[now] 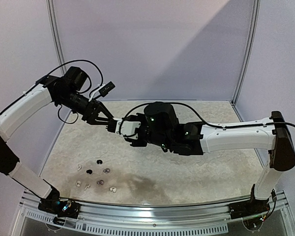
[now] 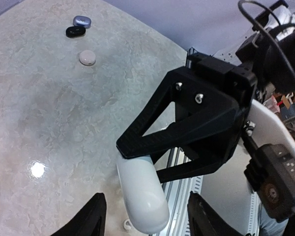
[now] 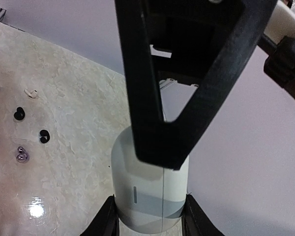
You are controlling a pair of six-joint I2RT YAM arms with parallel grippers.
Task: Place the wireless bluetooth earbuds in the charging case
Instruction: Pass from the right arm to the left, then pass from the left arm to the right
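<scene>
Wireless bluetooth earbuds, white, black and grey-lavender, lie scattered on the pale mottled table near its front left edge, well apart from the charging case. The white, rounded case is up in the air, pinched between the fingers of the right gripper. The left gripper straddles the same case, fingers spread, with a gap on each side.

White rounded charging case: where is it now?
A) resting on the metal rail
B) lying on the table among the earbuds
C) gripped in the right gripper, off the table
C: in the right wrist view, the white rounded charging case sits clamped in the right gripper, above the beige marbled table.
</scene>
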